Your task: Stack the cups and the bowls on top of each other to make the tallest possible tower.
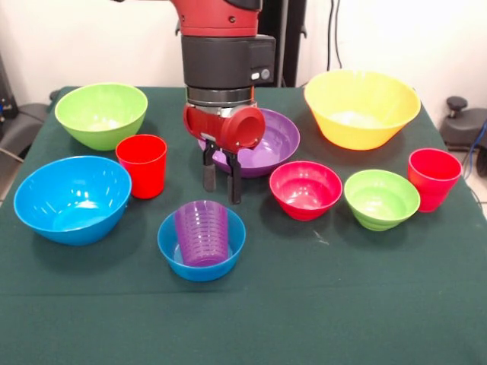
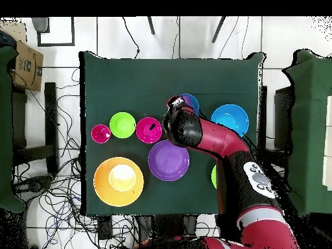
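A translucent purple cup [image 1: 202,232] stands inside the small blue bowl [image 1: 200,262] near the table's front; in the overhead view this pair [image 2: 190,102] peeks out past the arm. Just behind and above it hangs my gripper [image 1: 221,195], open, with nothing between its fingers. In the front view, one red cup [image 1: 142,165] stands left of the gripper and another red cup [image 1: 434,179] at the far right. Behind the gripper lies the purple bowl [image 1: 270,141]. The small red-pink bowl [image 1: 305,190] and the small lime bowl [image 1: 381,199] sit to its right in the front view.
A large lime bowl [image 1: 101,114] and a large blue bowl [image 1: 72,199] take up the left side in the front view. The big yellow bowl [image 1: 361,106] is at the back right in that view. In the overhead view the arm [image 2: 214,139] covers the red cup and most of the large lime bowl.
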You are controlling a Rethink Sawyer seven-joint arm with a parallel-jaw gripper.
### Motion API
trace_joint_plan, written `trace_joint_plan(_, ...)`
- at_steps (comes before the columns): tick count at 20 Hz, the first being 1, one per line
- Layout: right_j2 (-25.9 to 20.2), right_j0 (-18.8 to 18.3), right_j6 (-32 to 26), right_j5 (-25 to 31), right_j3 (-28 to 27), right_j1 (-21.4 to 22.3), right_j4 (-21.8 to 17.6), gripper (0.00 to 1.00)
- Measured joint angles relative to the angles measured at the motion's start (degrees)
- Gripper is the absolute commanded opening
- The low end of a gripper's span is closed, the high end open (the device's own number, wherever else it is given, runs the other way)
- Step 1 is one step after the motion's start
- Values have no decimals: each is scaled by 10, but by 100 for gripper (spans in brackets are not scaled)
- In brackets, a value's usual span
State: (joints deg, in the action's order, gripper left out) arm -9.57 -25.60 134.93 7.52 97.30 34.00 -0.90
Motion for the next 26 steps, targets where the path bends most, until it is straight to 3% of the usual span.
trace_joint_plan(26,37,29,0,0,-5,-61,0,100)
